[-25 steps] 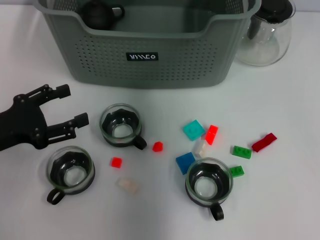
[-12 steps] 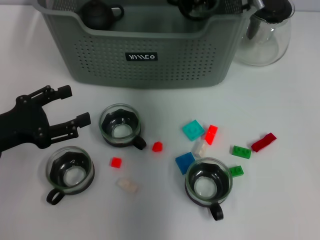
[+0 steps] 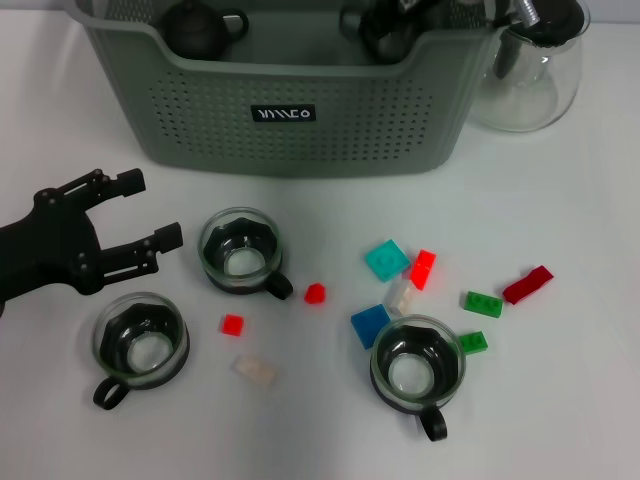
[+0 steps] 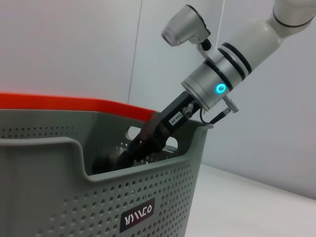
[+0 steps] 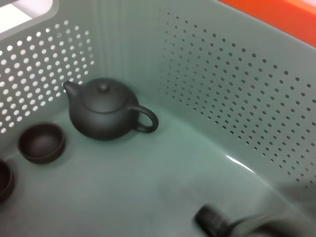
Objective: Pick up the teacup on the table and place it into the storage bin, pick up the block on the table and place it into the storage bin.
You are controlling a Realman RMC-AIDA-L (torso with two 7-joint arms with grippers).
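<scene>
The grey-green storage bin [image 3: 300, 150] stands at the back. My right gripper [image 3: 385, 25] reaches down inside it, shut on a glass teacup [image 5: 232, 224] whose dark handle shows low in the right wrist view. Three more teacups sit on the table at the middle [image 3: 240, 250], front left [image 3: 140, 340] and front right [image 3: 417, 370]. My left gripper [image 3: 152, 208] hovers open just left of the middle teacup, holding nothing. Blocks lie scattered: small red ones [image 3: 315, 293] [image 3: 232, 324], a teal one [image 3: 387, 259], a blue one [image 3: 370, 325], a green one [image 3: 483, 303] and others.
Inside the bin are a dark teapot [image 5: 103, 116] and two small dark bowls [image 5: 42, 142]. A clear glass pot with a black lid [image 3: 530, 70] stands right of the bin. The left wrist view shows the right arm [image 4: 217, 79] slanting into the bin [image 4: 59, 197].
The right arm came in over the bin's back right and lowered its teacup inside. The left gripper stayed almost still. Table objects are unmoved.
</scene>
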